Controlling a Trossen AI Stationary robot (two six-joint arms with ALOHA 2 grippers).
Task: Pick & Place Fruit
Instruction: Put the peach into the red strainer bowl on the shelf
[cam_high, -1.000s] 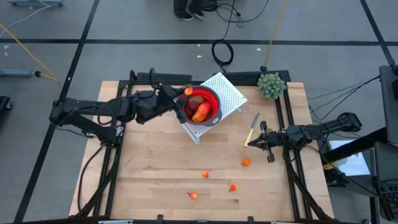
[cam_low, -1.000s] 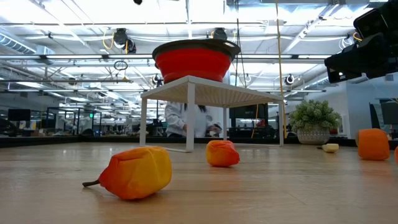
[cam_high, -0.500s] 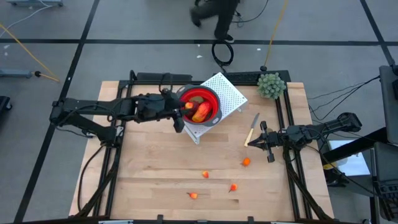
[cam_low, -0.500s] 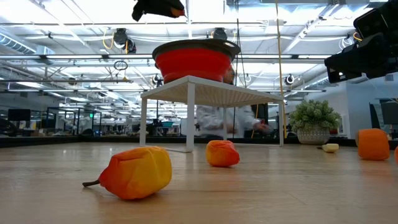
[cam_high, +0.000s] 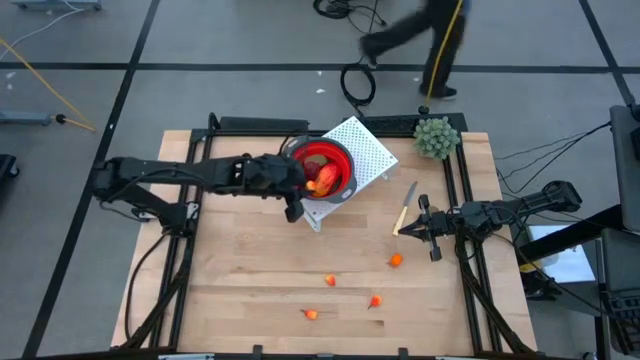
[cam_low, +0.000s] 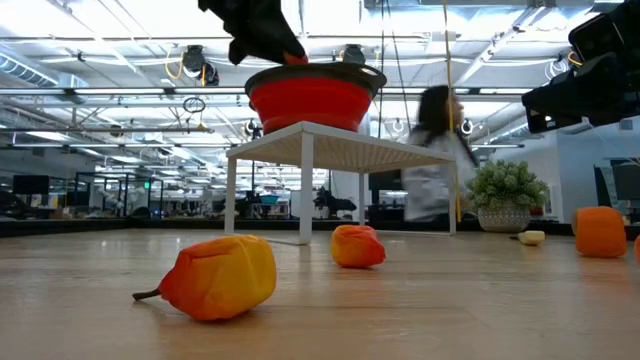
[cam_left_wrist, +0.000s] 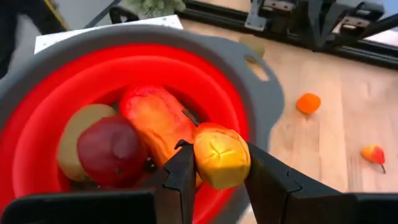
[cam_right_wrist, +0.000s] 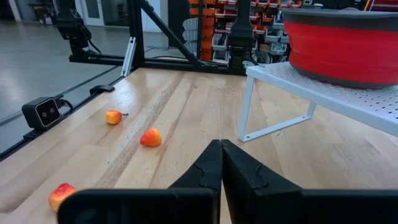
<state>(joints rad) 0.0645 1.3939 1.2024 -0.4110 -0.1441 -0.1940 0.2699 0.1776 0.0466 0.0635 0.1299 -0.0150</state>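
High view: we look straight down on a pale wooden table (cam_high: 250, 280). Our landmark is the red bowl (cam_high: 325, 170), which sits on a white perforated rack (cam_high: 365, 150) toward the far edge of the table.

The left arm reaches across to the bowl, and the left hand (cam_high: 305, 178) hovers over its near rim. In the left wrist view, the left hand (cam_left_wrist: 214, 171) is narrowed around a small orange-yellow fruit (cam_left_wrist: 221, 155), held just above the inside of the bowl. Under it in the bowl lie a long red-and-orange fruit (cam_left_wrist: 155, 121), a dark red ball (cam_left_wrist: 112, 149) and a brownish oval (cam_left_wrist: 78, 127), all touching one another.

The right hand (cam_high: 410, 229) waits well to the right of the bowl and nearer the front; its fingers are pressed together with nothing between them. A pale-handled knife (cam_high: 404, 210) lies between that hand and the rack.

A green bushy plant (cam_high: 437, 137) stands to the right of the bowl, beyond the rack.

Four small orange fruits lie on the table, well in front of the bowl: one (cam_high: 396, 261) closest to the right hand, then three more (cam_high: 331, 282) (cam_high: 376, 301) (cam_high: 311, 314) nearer the table's front edge.

Behind the table, a person (cam_high: 420, 35) is on the floor beyond the bowl.
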